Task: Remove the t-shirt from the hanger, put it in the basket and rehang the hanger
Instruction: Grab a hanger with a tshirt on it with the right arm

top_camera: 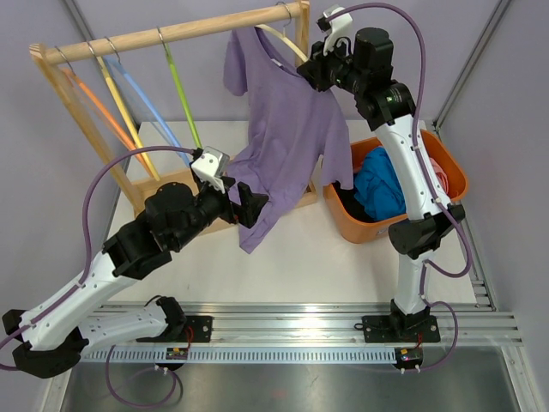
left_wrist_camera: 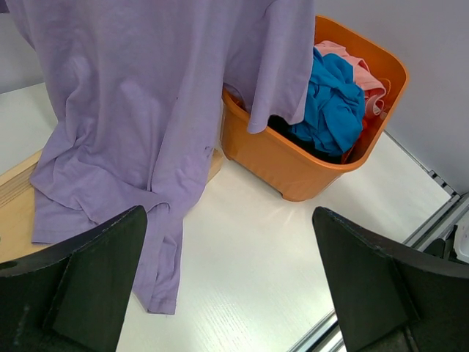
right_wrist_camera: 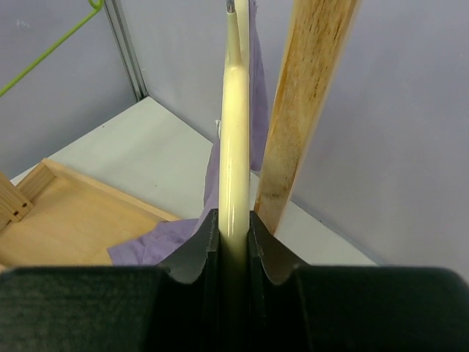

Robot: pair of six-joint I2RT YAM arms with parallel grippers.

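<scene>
A lilac t-shirt (top_camera: 287,129) hangs from a cream hanger (top_camera: 290,45) at the right end of the wooden rail, its hem draped down onto the rack's base. My right gripper (top_camera: 310,69) is up beside the shirt's shoulder. In the right wrist view its jaws (right_wrist_camera: 234,231) are shut on the cream hanger's arm (right_wrist_camera: 234,132), with shirt cloth (right_wrist_camera: 165,238) below. My left gripper (top_camera: 256,209) is high in front of the shirt, open. In the left wrist view its fingers (left_wrist_camera: 88,279) stand wide apart over bare table, the t-shirt (left_wrist_camera: 146,95) just ahead.
An orange basket (top_camera: 455,172) with blue and pink clothes stands right of the rack, also in the left wrist view (left_wrist_camera: 293,172). The wooden rail (top_camera: 171,33) carries orange, yellow, blue and green hangers (top_camera: 182,94). The rack's post (right_wrist_camera: 304,110) stands right beside the held hanger.
</scene>
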